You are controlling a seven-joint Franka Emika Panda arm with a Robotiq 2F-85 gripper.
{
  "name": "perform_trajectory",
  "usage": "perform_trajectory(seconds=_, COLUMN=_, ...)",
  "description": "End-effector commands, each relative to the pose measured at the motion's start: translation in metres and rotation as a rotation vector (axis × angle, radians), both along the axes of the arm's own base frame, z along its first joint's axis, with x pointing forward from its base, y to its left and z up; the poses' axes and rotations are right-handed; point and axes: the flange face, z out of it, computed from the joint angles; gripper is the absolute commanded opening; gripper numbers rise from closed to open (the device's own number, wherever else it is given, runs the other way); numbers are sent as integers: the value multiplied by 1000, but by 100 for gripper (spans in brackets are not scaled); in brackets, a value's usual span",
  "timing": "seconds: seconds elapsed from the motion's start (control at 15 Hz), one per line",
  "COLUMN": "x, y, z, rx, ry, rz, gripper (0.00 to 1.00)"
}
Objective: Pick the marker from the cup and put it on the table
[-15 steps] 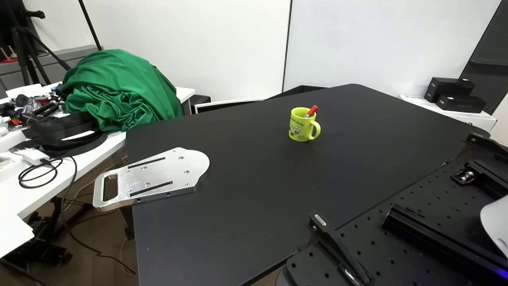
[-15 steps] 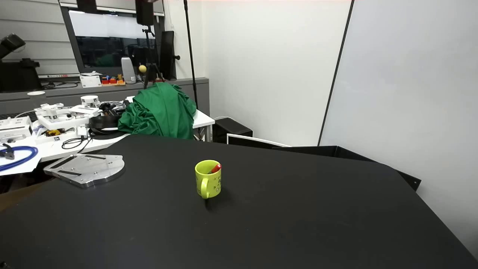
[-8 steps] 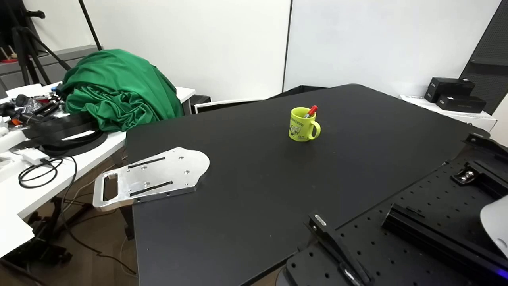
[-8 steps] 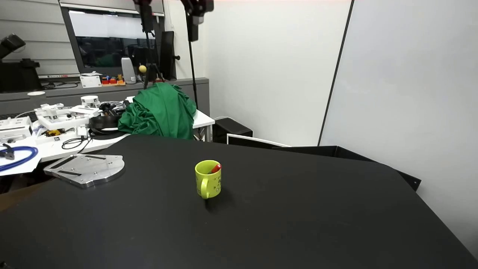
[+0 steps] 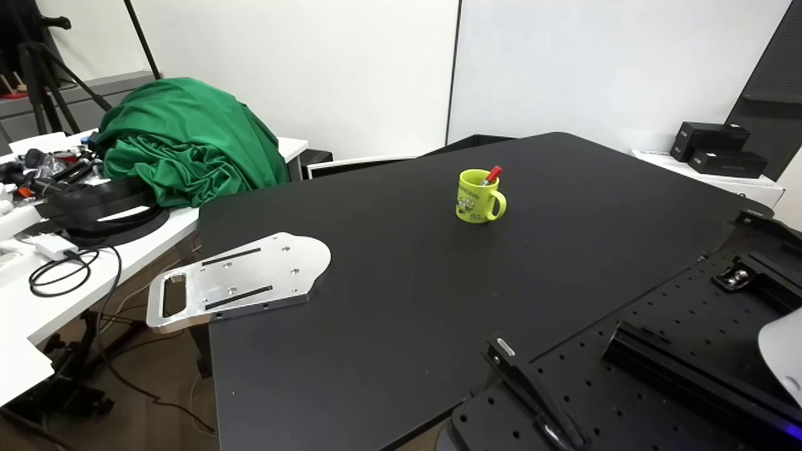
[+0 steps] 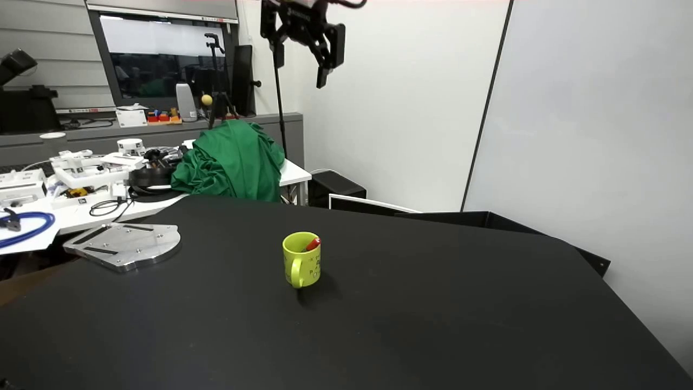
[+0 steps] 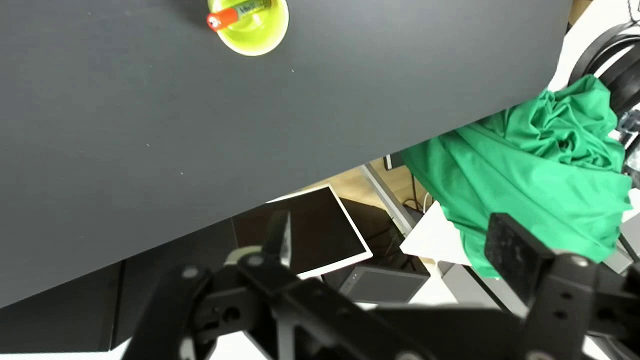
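My tool [image 6: 300, 70]: jaws spread, nothing between, above the bench [image 6: 460, 309]. Yellow-green mug [image 7: 256, 32]: upright, at 11 o'clock of my tool in the wrist view. Red-capped marker [image 7: 240, 13]: inside, leaning at the rim's 9 o'clock. Risk: if I descend off-centre, I may strike the rim, tipping the mug.

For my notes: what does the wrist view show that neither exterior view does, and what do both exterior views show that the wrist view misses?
Only the wrist view: the broad face of a white-bordered dark slab beyond the edge of the table; what it is, unclear.
Only the exterior views: the silver plate and the handle of the cup, each in both.
Shared by all three: the cup with the marker leaning in it, the table and the green cloth. The gripper, open, shows in the wrist view and in an exterior view.
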Motion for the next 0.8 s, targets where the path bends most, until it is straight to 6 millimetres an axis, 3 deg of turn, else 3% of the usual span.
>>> perform_trajectory(seconds=0.0, x=54, y=-18, z=-34, rx=82, ry=-2, rz=-35, gripper=100)
perform_trajectory(seconds=0.2, x=70, y=-35, z=-83, rx=144, ry=64, rz=-67, gripper=100)
perform_trajectory(seconds=0.73, x=83, y=-95, z=-205, rx=276, ry=400, rz=-190, gripper=100)
